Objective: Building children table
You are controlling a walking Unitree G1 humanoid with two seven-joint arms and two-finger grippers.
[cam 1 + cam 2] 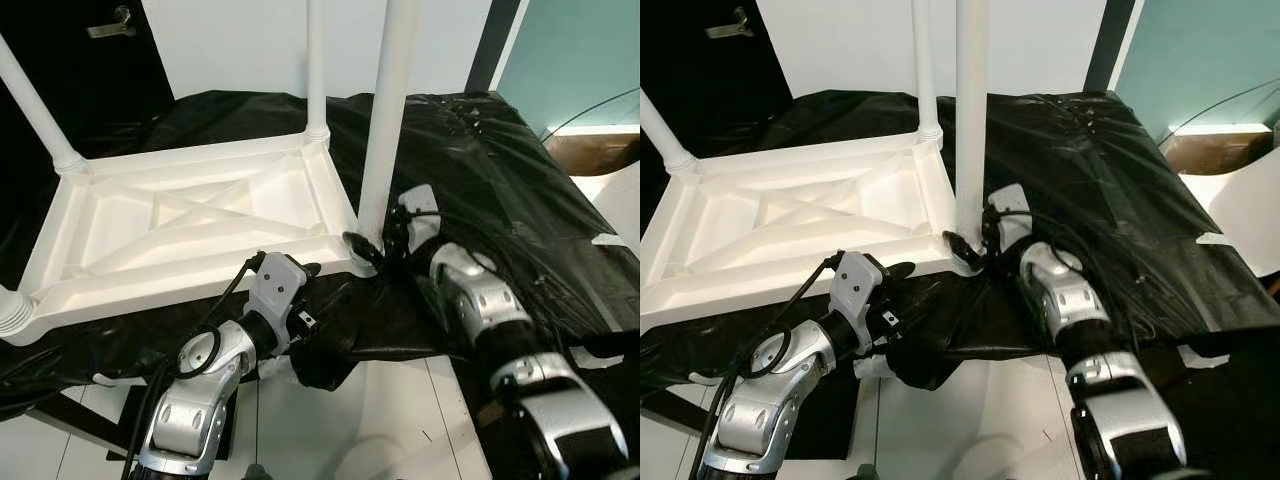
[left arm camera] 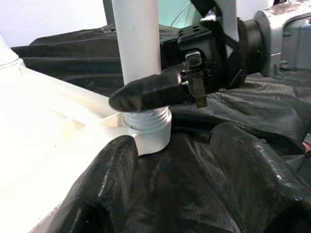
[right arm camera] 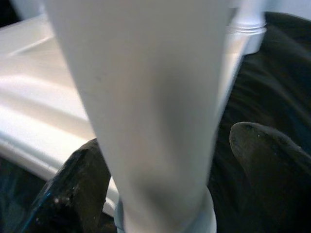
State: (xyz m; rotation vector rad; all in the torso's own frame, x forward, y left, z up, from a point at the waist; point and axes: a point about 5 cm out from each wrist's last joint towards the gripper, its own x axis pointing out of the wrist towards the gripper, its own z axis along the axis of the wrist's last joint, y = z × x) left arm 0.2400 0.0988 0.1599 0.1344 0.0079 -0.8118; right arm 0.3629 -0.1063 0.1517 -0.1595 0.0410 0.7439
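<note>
The left gripper [image 1: 318, 268] sat at the near edge of the upturned white tabletop [image 1: 190, 225], its jaws parted with only black sheet [image 1: 480, 170] between them. At the near right corner the right gripper [image 1: 372, 248] had its open jaws around the leg [image 1: 388, 110] just above its threaded socket — the leg stood upright. No writing was legible.

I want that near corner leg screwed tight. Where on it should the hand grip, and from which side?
Probably low on the white leg, just above its threaded collar, coming from the robot's right over the black sheet. The shaft is round, upright and bare there, and the tabletop blocks the other side.
</note>
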